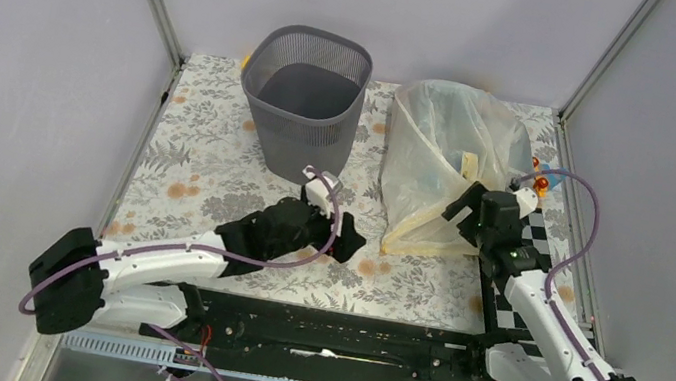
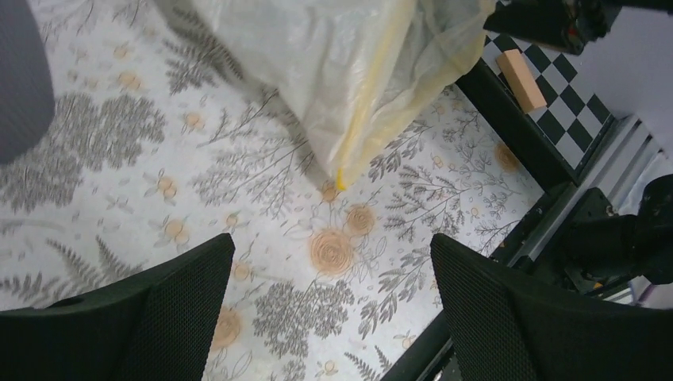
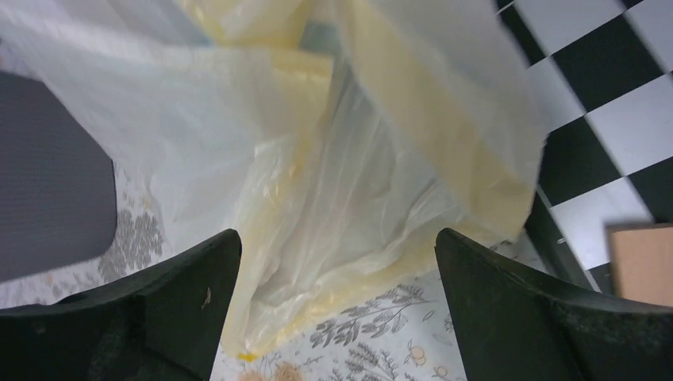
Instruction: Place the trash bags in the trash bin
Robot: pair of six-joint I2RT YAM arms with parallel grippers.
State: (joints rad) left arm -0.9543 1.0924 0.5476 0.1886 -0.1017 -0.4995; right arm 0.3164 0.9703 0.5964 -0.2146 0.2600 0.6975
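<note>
Trash bag [image 1: 441, 161], pale yellow and see-through, lies on the flowered table [image 1: 195, 174] just right of the upright trash bin [image 1: 306, 95], seen from above. Left wrist: the left pincer [image 2: 333, 262] stands apart over the table, with the bag's corner ahead. Right wrist: the right pincer [image 3: 337, 262] stands apart, with the bag close in front.

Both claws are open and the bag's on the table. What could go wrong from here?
1. The trash bag is thin, loose plastic; the open right claw might pinch only a fold that slips or tears.
2. It looks about as wide as the mouth of the trash bin, so it may snag the rim or tip it.
3. The left claw hovers near the gap between bin and bag, possibly in the carry path.
</note>
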